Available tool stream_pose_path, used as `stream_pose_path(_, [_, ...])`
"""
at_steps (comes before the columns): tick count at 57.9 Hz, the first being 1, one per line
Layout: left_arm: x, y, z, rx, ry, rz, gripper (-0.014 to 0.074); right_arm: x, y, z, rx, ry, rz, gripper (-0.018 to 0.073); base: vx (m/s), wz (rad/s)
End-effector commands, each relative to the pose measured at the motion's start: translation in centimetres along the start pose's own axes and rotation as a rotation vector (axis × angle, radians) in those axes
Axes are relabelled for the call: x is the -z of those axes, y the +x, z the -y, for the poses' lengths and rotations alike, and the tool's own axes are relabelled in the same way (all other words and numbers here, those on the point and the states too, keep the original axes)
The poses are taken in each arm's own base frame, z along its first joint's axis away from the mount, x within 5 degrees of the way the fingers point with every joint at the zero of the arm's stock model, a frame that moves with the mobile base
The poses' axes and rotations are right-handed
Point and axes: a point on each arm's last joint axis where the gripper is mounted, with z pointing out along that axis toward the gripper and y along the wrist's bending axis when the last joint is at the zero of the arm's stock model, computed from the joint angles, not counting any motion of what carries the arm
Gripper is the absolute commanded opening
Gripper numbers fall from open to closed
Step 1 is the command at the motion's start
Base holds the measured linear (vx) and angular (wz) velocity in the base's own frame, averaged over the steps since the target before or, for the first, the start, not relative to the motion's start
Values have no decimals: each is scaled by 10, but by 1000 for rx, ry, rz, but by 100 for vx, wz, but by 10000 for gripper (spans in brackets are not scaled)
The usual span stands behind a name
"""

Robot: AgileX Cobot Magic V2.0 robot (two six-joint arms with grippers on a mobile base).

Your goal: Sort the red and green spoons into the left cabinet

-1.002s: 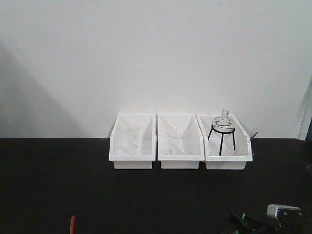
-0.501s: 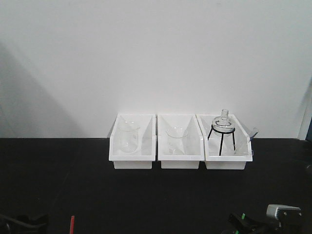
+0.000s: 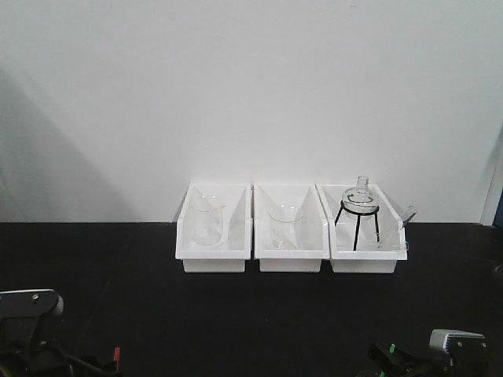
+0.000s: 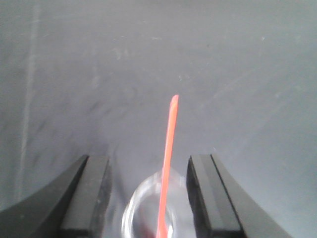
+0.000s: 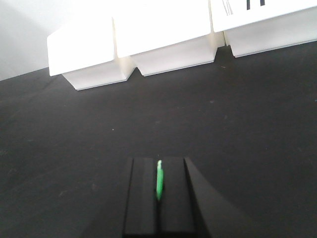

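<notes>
1. Red spoon: centre of the left wrist view, handle running up the frame, lower end standing in a clear glass cup at the bottom edge. In the front view only a red tip shows, lower left.
2. Left gripper: jaws spread apart, one on each side of the handle, nothing gripped. The handle sits nearer the right-of-frame finger. I'd shift toward frame right to centre it before closing, otherwise the spoon gets shoved sideways and could tip the cup.
3. Pinch the handle above the cup rim, close slowly, then lift straight along the handle until the lower end clears the glass.
4. Green spoon: low centre of the right wrist view, a thin sliver clamped between the jaws of the right gripper. Little plastic shows, so the hold looks marginal. Move that arm gently.
5. Black table; white bins of glassware mid-frame. Keep both arms out of them.
6. Left cabinet: in no view, so I can't judge the route.
</notes>
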Motion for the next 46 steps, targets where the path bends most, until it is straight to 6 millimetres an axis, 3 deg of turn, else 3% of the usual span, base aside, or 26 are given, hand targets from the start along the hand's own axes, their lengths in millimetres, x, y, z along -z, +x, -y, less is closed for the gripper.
stream_pose_path(1, [-1, -23, 8, -12, 25, 93, 470, 2, -29, -12, 35, -109, 217, -9, 0, 0])
stream_pose_path(21, [-32, -16, 5, -11, 3, 50, 470, 2, -29, -12, 37, -106, 219, -9, 0, 0])
stream_pose_path(35, [-39, -14, 4, -11, -2, 53, 469, 2, -29, -12, 43, -105, 219, -9, 0, 0])
stream_pose_path(41, [-39, -15, 4, -11, -1, 63, 433, 2, -29, -12, 43, -105, 219, -9, 0, 0])
stream_pose_path(46, [-39, -16, 4, -9, 0, 73, 353, 2, -29, -12, 43, -105, 219, -9, 0, 0])
